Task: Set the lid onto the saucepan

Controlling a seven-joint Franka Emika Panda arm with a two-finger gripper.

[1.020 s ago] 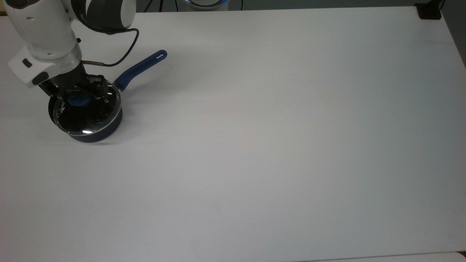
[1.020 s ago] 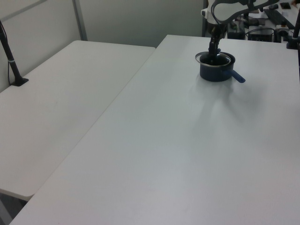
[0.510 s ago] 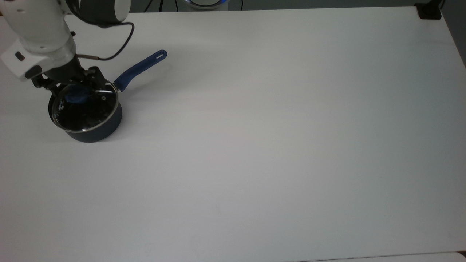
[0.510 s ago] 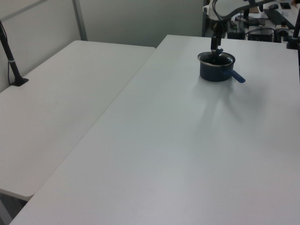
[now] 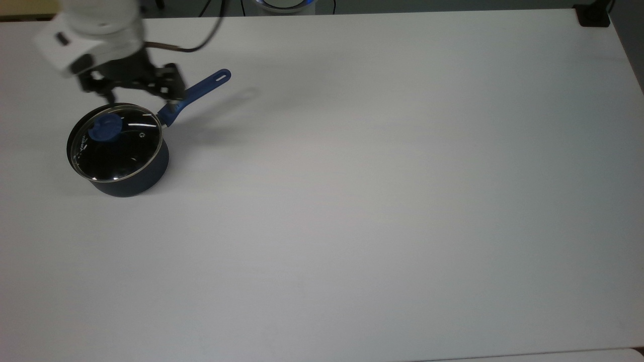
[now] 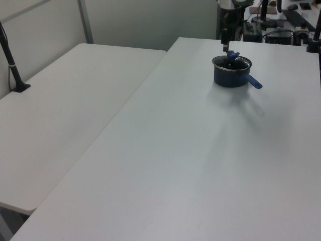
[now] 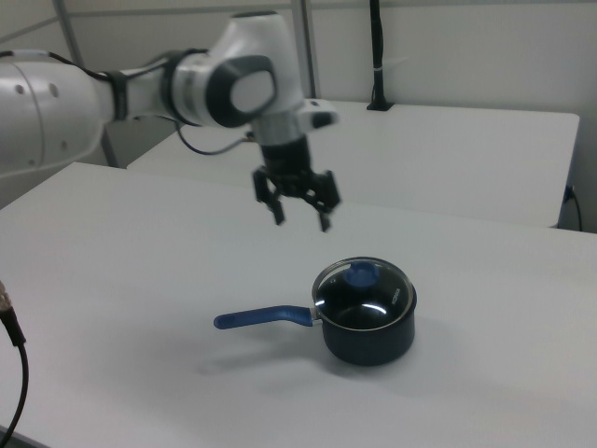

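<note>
The lid sits on the saucepan, its thin metal rim resting all around the edge of the pot, and the pot stands on the white counter near the top view's left side. The claw hangs in the air above and apart from the pot, its two fingers spread wide and holding nothing, so I judge that the placing is finished. The lid is clear glass with a metal band; it is stiff, probably rather heavy for its size, and it can crack or chip if it falls on the rim (glass is also smooth, so a grip on the flat disc would slip). The right place to take it is the blue knob in the middle, which stands up from the glass and gives the fingers two sides to close on. In the right view the knob seems a little off the centre of the pot opening, but I cannot tell if the lid is seated fully flat. The saucepan itself looks rigid and stable, and its long blue handle points toward the top view's upper right, well free for a hold.
</note>
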